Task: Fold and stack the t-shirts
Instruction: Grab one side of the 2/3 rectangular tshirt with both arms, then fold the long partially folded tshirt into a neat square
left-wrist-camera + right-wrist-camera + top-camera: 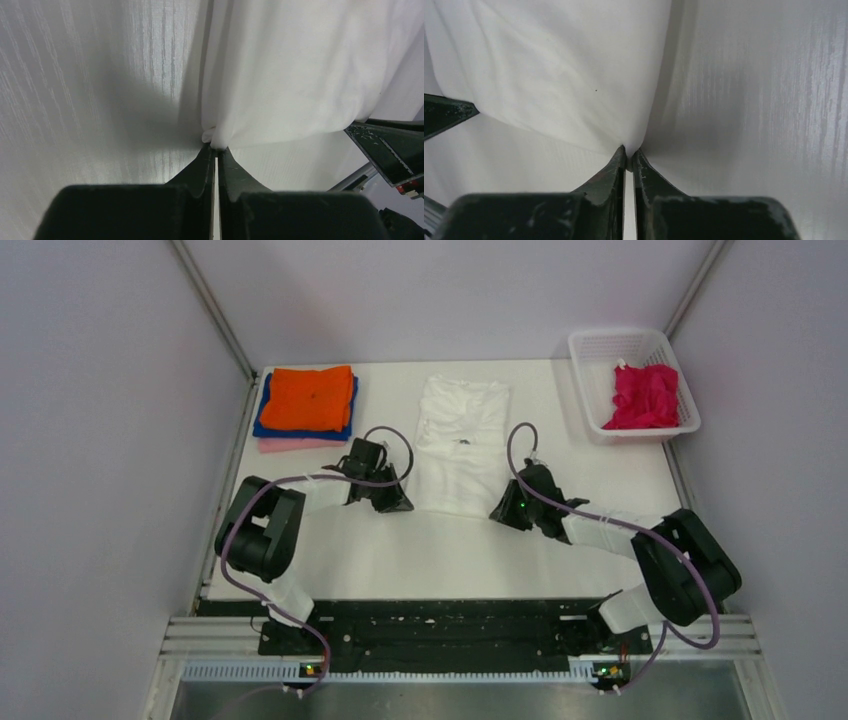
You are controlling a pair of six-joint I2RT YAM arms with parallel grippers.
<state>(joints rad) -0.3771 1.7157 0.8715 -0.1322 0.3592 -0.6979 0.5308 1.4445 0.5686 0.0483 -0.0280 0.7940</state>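
A white t-shirt (460, 440) lies lengthwise in the middle of the table, folded narrow, plain side up. My left gripper (402, 502) is shut on its near left corner (216, 142). My right gripper (497, 512) is shut on its near right corner (630, 152). The cloth spreads away from both grippers in the left wrist view (290, 75) and in the right wrist view (559, 70). A stack of folded shirts sits at the far left: orange (310, 397) on top, blue (264, 423) under it, pink (290, 444) at the bottom. A magenta shirt (645, 395) lies crumpled in the basket.
A white mesh basket (598, 343) stands at the far right corner. Grey walls enclose the table on the left, back and right. A black rail (440, 625) runs along the near edge by the arm bases.
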